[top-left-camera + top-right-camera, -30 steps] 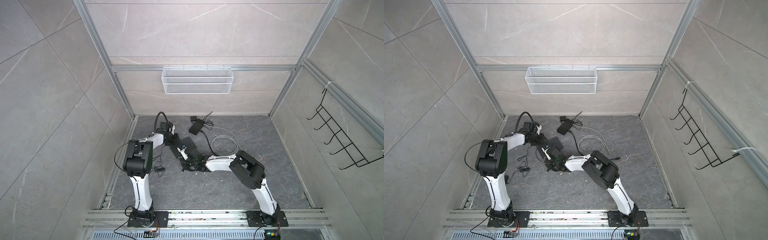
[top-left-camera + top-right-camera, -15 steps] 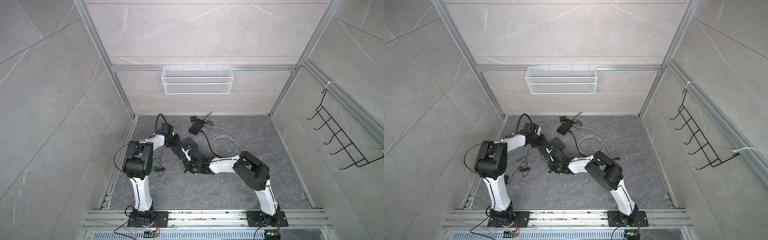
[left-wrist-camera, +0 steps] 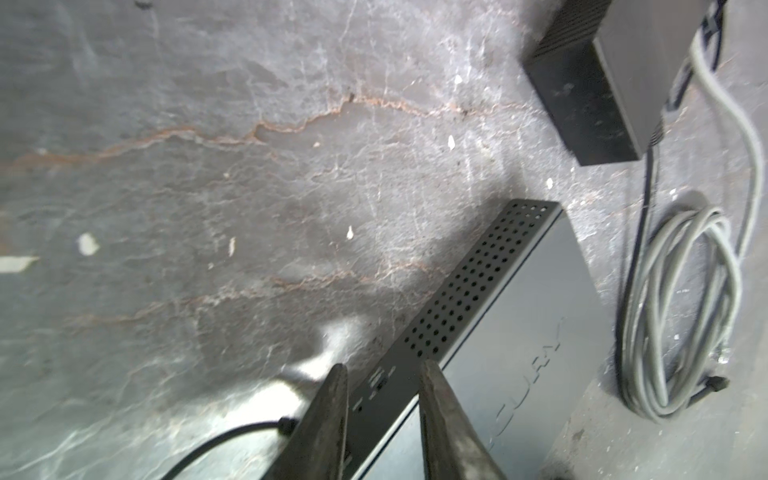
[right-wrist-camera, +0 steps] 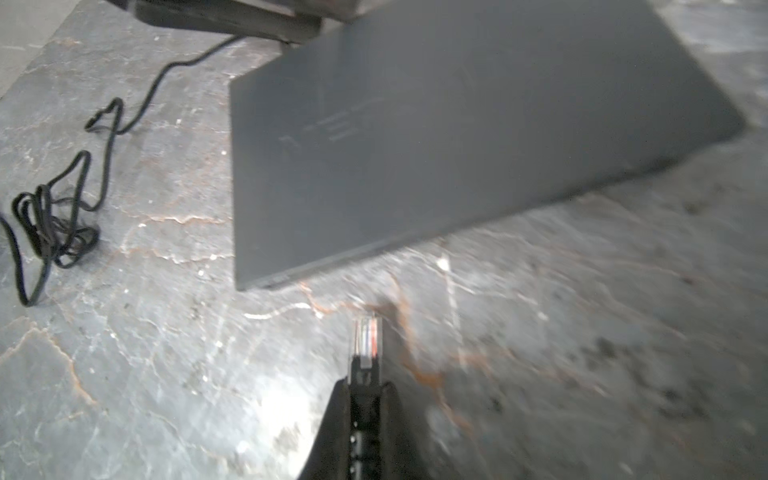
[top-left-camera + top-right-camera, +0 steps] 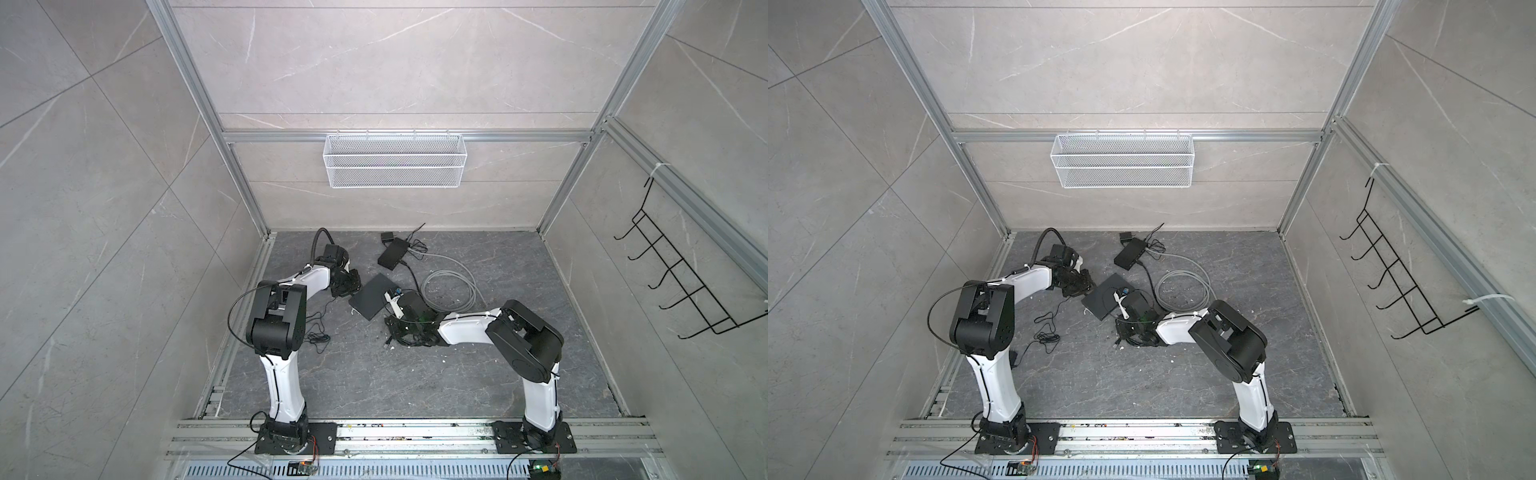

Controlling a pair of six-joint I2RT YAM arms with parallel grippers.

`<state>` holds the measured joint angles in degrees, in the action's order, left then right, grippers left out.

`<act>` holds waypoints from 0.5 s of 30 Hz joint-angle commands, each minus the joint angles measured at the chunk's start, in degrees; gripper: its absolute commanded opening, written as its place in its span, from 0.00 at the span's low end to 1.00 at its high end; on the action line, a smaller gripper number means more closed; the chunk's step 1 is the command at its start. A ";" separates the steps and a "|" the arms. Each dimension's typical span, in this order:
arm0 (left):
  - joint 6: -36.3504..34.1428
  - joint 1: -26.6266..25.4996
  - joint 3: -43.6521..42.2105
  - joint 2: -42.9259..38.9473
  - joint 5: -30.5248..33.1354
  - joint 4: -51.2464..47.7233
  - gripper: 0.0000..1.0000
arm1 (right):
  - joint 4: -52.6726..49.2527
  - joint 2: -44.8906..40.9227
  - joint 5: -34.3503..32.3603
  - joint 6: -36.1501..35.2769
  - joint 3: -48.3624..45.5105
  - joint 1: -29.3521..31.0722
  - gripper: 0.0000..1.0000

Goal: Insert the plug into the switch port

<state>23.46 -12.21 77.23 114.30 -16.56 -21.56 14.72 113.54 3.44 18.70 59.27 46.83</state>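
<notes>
Not plugged yet — clear plastic cable plug (image 4: 366,338) pinched in right pincer (image 4: 365,386), near flat black metal switch box (image 4: 415,145); left pincer (image 3: 383,365) narrow at its edge, grip unclear. Aligning, inserting left.

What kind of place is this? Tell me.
Probably a robot test cell, not a real room: aluminium frame with tile panels, left arm and right arm bolted to a floor rail, wire basket on the back wall.

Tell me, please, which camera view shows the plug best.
The right wrist view: the plug is close up, sticking out between the right gripper's fingers, short of the switch. In both top views it is too small to make out; the left wrist view does not show it.
</notes>
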 commanded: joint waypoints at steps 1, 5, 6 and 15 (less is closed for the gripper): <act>-3.14 -0.44 3.09 0.72 0.65 -8.14 0.34 | -6.52 -0.85 -0.45 0.35 -2.49 -0.63 0.03; -3.67 -0.56 4.22 0.66 0.48 -7.44 0.36 | -4.05 -1.03 2.09 0.02 -4.44 -1.92 0.03; -3.69 -0.55 3.91 0.68 -0.04 -6.67 0.36 | -3.37 -1.04 2.73 -0.10 -4.60 -2.00 0.03; -6.17 -1.30 3.31 2.96 -2.07 -4.54 0.39 | -0.01 -0.67 6.57 -3.58 -3.89 -2.54 0.04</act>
<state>19.70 -13.02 79.70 115.44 -17.08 -25.89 16.43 111.96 7.42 17.41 56.45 44.49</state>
